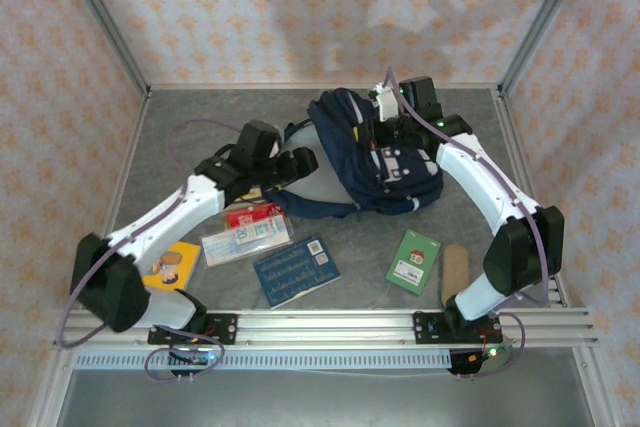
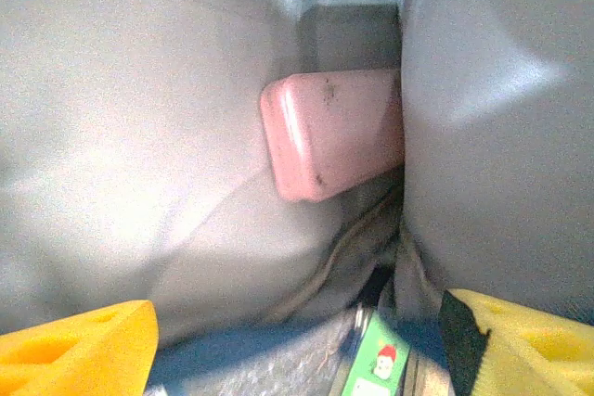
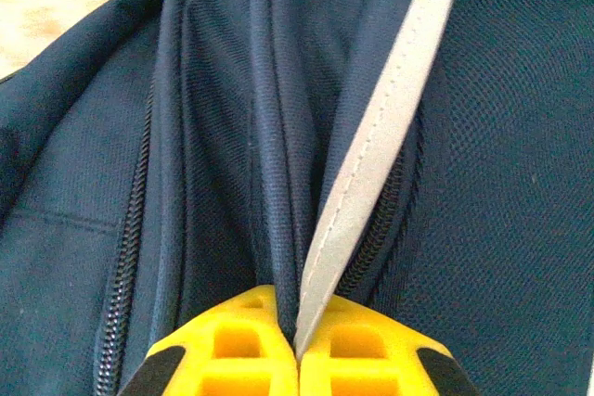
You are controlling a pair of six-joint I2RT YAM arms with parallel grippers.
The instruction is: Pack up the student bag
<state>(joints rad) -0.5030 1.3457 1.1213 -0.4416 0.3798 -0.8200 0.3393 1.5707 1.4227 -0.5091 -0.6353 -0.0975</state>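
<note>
Clamping gripper: your right gripper (image 3: 297, 351) pinches the student bag's (image 3: 483, 183) grey strip (image 3: 382, 136).
Left gripper (image 2: 297, 345): spread wide, holding nothing.
Left wrist view: pink case (image 2: 334, 132) between grey lining (image 2: 139, 136).

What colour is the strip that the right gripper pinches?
Light grey; the strip shows best in the right wrist view.

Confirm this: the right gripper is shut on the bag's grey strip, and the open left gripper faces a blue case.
Wrong on the colour: the left wrist view shows a pink case, not blue, ahead of the open left gripper. The right gripper is indeed shut on the grey strip of the student bag.
</note>
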